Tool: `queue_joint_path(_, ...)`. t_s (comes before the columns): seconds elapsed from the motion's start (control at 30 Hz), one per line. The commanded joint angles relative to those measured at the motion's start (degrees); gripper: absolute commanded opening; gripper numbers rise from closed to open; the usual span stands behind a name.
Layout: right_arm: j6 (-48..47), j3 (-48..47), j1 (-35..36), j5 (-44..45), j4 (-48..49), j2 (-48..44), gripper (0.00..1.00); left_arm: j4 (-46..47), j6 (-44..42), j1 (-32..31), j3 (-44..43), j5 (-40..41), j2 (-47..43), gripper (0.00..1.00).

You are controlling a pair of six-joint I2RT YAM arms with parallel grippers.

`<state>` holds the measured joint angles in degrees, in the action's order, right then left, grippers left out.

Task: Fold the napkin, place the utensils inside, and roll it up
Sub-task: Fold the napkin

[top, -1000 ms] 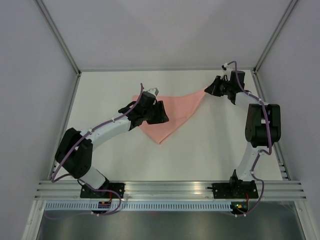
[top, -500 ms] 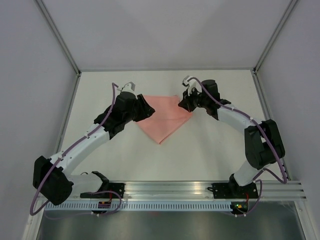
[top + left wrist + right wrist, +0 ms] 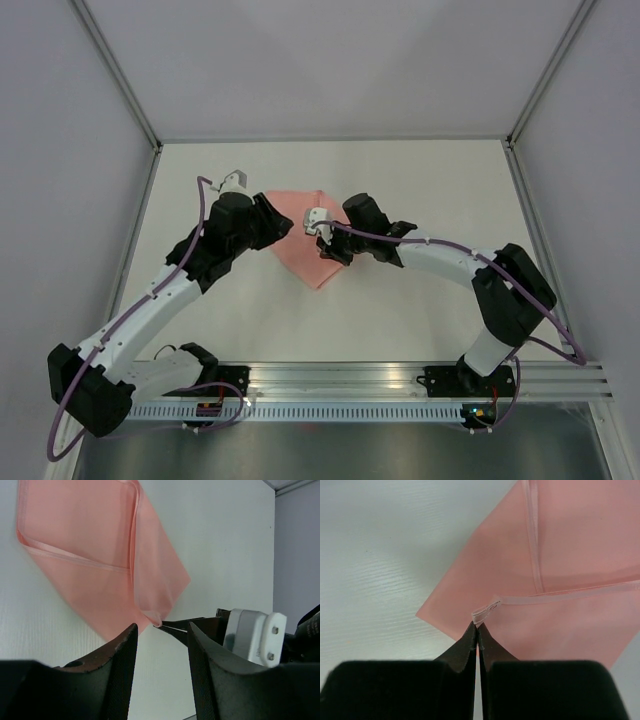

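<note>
On the tabletop (image 3: 420, 180), the napkin (image 3: 298, 255) is spread toward the far middle and is already partly doubled over. Hemmed edges are shown crossing on its upper face in both wrist views, so at least one flap is judged to have been laid across.

At the napkin's right side, one hemmed corner is raised a little off the layer beneath. It is pinched between the clenched fingertips of the right tool (image 3: 478, 630), and the cloth behind that corner is drawn into a soft ridge. At the napkin's left edge, the left tool (image 3: 161, 635) is held released, with its jaws apart and nothing between them. The cloth is not touched by it.

No utensils are seen on or beside the napkin in any view.

The task is therefore judged to be in its first stage. The fold is begun but not finished, since the pinched corner has yet to be set down and the layers pressed flat. Everything after that is left: the utensils are to be found and laid on the napkin, and the napkin is to be rolled around them.
</note>
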<state>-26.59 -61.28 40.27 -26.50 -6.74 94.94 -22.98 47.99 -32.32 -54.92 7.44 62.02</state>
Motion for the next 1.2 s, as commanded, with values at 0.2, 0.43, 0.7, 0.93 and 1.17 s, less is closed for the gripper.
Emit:
queue_joint_path(0.2,-5.1,0.6,5.0,3.0,-0.3,3.8,0.04,-0.8,1.8,0.8,2.9,0.6,-3.1,0.51)
queue_joint_path(0.43,-6.5,0.4,5.8,1.7,-2.6,6.0,0.14,-0.5,1.8,0.8,4.6,0.5,-3.5,0.55)
queue_joint_path(0.7,-5.5,0.3,5.9,-0.7,-4.2,4.2,0.44,1.9,3.2,0.9,7.4,0.8,-3.0,0.59)
queue_joint_path(0.93,-1.5,-4.4,2.9,-0.4,-7.0,3.1,0.46,4.2,7.1,1.9,11.1,4.2,-0.1,0.57)
queue_joint_path(1.17,8.2,-13.9,-8.4,7.4,-7.1,7.2,0.4,10.8,14.6,5.0,17.2,7.6,5.8,0.17)
